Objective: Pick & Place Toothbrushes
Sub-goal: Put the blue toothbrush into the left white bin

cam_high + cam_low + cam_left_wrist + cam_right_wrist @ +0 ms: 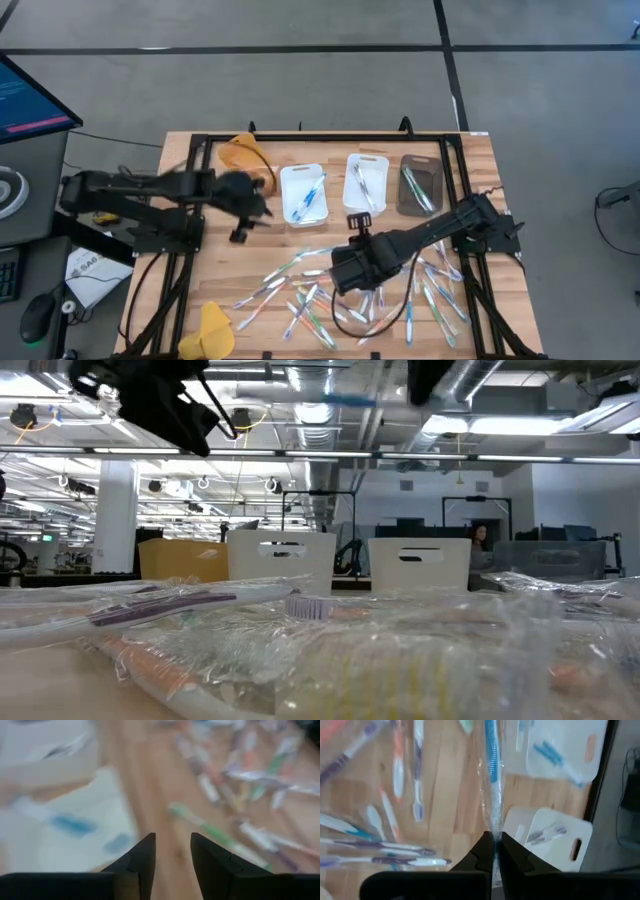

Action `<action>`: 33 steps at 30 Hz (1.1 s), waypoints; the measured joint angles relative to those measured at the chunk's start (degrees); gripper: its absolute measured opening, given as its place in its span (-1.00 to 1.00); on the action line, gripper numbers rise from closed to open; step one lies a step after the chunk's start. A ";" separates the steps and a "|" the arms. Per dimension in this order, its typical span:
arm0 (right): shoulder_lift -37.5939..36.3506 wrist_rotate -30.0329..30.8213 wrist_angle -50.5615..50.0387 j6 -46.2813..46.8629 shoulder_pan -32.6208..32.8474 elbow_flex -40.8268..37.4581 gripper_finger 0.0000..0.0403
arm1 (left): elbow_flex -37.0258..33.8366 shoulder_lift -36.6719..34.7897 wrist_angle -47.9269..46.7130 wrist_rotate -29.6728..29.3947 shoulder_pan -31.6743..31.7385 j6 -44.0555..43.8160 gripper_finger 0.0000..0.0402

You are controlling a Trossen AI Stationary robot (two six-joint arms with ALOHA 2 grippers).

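Nearest my low camera lie wrapped toothbrushes (200, 605), scattered across the table (200, 290) in front of the trays. My right gripper (493, 845) has its fingers clenched on a blue wrapped toothbrush (491, 755) above that pile. My left gripper (172, 852) hangs beside the white tray (303, 195), fingers apart and empty.

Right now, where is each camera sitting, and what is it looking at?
High: above, looking straight down; both arms, trays, toothbrushes.
Low: table height, across wrapped brushes to the trays; dark arm parts up top.
Left wrist: its parted fingers, empty, over wood.
Right wrist: right gripper pinching a blue wrapped toothbrush.
Shared: high and right wrist both show the white trays.
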 joint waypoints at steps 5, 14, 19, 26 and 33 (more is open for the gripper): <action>-0.02 4.04 0.61 -0.02 2.24 5.87 -0.96 | -8.36 0.02 15.39 -0.08 -8.86 -0.63 -0.43; -0.09 6.90 5.54 -3.73 5.51 15.52 -0.96 | -12.76 0.00 33.74 -0.10 -15.91 -0.52 -0.43; -0.11 6.88 7.91 -6.20 6.84 18.94 -0.96 | -12.78 0.00 34.83 -3.91 -17.21 -0.37 -0.43; -1.49 5.91 12.69 -7.57 7.98 18.88 -0.96 | -12.80 0.00 38.85 -7.52 -20.54 2.47 -0.43; -1.81 5.19 13.88 -8.09 8.53 18.77 -0.96 | -12.82 0.00 49.28 -7.49 -25.73 14.31 -0.48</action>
